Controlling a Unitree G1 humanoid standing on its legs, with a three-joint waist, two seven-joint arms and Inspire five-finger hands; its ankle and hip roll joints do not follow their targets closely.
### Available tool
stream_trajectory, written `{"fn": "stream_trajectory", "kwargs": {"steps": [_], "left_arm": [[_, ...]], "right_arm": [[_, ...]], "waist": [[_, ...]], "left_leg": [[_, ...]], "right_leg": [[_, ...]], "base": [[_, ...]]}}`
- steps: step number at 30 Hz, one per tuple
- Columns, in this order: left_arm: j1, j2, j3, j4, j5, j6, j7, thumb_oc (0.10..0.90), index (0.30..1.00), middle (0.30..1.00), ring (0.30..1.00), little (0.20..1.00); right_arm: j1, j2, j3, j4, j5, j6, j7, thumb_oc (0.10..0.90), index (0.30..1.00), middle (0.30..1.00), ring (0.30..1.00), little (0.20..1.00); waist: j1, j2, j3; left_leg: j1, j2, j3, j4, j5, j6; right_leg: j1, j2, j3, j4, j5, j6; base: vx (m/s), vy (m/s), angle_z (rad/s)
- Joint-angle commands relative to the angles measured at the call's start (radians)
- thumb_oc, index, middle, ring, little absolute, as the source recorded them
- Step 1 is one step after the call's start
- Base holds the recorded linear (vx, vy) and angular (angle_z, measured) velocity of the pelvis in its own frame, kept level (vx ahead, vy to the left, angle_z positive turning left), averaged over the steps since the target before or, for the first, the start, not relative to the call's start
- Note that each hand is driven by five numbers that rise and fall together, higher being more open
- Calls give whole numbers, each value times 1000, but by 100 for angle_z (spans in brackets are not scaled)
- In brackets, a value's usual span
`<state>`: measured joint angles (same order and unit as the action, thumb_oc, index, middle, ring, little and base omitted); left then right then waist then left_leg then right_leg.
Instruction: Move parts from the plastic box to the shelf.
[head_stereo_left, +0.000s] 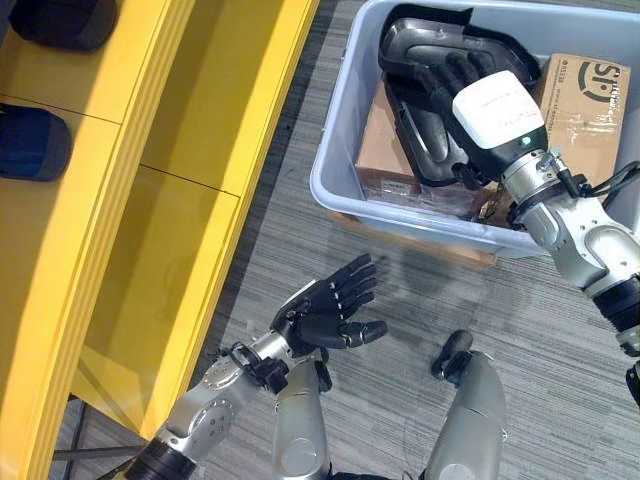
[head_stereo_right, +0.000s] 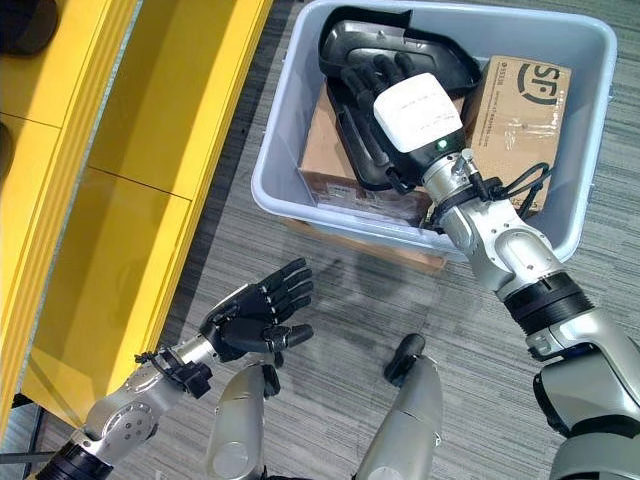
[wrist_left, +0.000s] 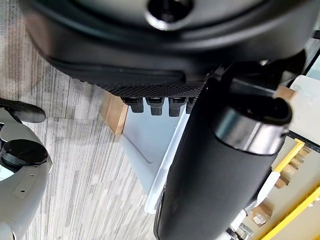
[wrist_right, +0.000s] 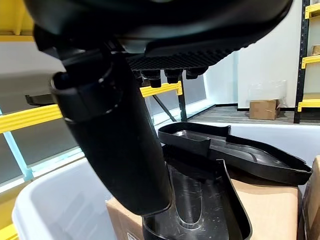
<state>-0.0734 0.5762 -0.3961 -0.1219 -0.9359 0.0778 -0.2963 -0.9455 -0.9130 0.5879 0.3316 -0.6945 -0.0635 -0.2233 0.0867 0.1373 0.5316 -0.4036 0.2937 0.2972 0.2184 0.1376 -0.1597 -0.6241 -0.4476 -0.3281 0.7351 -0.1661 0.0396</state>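
A pale grey plastic box (head_stereo_left: 335, 150) stands on the floor at the right. Two black moulded parts lie in it: one (head_stereo_left: 420, 40) at the far end, another (head_stereo_left: 420, 140) on the cardboard beneath my right hand (head_stereo_left: 497, 110). That hand reaches into the box, open, its fingers (head_stereo_left: 450, 70) spread straight over the black parts. The right wrist view shows the parts (wrist_right: 240, 155) just past the straight fingers, nothing held. The yellow shelf (head_stereo_left: 150, 250) runs along the left. My left hand (head_stereo_left: 325, 315) hovers open, palm up, above the floor between shelf and box.
Brown cardboard boxes (head_stereo_left: 590, 100) lie in the plastic box under and beside the parts. Two dark rounded objects (head_stereo_left: 60, 20) (head_stereo_left: 30, 140) rest on the shelf's upper levels at the far left. Grey striped carpet (head_stereo_left: 280, 250) separates shelf and box.
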Motion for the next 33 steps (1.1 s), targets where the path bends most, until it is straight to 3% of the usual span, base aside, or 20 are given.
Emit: {"fn": "stream_trajectory", "kwargs": {"steps": [1,5,9,10,12,17,24,33], "left_arm": [[-16,15,1,-116,-9,-78,-64,900,1000,1000,1000,1000],[-21,9,-3,-109,5,-83,-57,900,1000,1000,1000,1000],[-21,-2,-9,-106,14,-93,-58,900,1000,1000,1000,1000],[-18,-3,-14,-110,7,-102,-46,900,1000,1000,1000,1000],[-15,-9,-10,-118,8,-103,-21,900,1000,1000,1000,1000],[-5,-22,-8,-149,25,-104,16,900,1000,1000,1000,1000],[14,-24,0,-177,15,-100,32,900,1000,1000,1000,1000],[16,-25,6,-173,-1,-91,31,900,1000,1000,1000,1000]], "right_arm": [[-206,-8,12,11,18,-4,-60,900,1000,1000,1000,1000],[-192,7,14,9,21,24,-68,900,1000,1000,1000,1000],[-176,17,-4,2,-9,89,-215,900,1000,1000,1000,1000],[-163,23,-37,-10,14,108,-294,900,1000,1000,1000,1000],[-103,45,-142,-76,59,108,-355,900,1000,1000,1000,1000],[-16,86,-278,-253,76,95,-389,900,1000,1000,1000,1000],[54,97,-375,-403,71,95,-414,900,1000,1000,1000,1000],[82,52,-341,-382,16,112,-242,900,1000,1000,1000,1000]], "waist": [[20,23,-12],[19,18,-12],[17,19,-12],[12,19,-12],[-1,19,-12],[-19,18,-12],[-43,27,-12],[-49,27,-12]], "left_leg": [[-35,50,21,41,-119,17],[-46,56,26,40,-115,16],[-46,58,34,28,-108,15],[-45,60,38,29,-110,15],[-40,59,46,27,-114,15],[-33,57,54,32,-124,18],[-15,50,66,43,-140,23],[-8,46,68,43,-145,25]], "right_leg": [[1,24,74,-5,-67,90],[-7,28,72,-10,-63,90],[-10,29,70,-23,-53,94],[-11,30,71,-24,-51,95],[-10,29,75,-26,-52,99],[-2,32,87,-32,-54,101],[3,28,110,-25,-59,101],[4,28,120,-24,-63,99]], "base": [[0,0,0],[-7,-8,1],[-1,7,-1],[-2,39,-5],[6,48,-7],[10,28,-5],[23,42,-3],[6,6,-2]]}}
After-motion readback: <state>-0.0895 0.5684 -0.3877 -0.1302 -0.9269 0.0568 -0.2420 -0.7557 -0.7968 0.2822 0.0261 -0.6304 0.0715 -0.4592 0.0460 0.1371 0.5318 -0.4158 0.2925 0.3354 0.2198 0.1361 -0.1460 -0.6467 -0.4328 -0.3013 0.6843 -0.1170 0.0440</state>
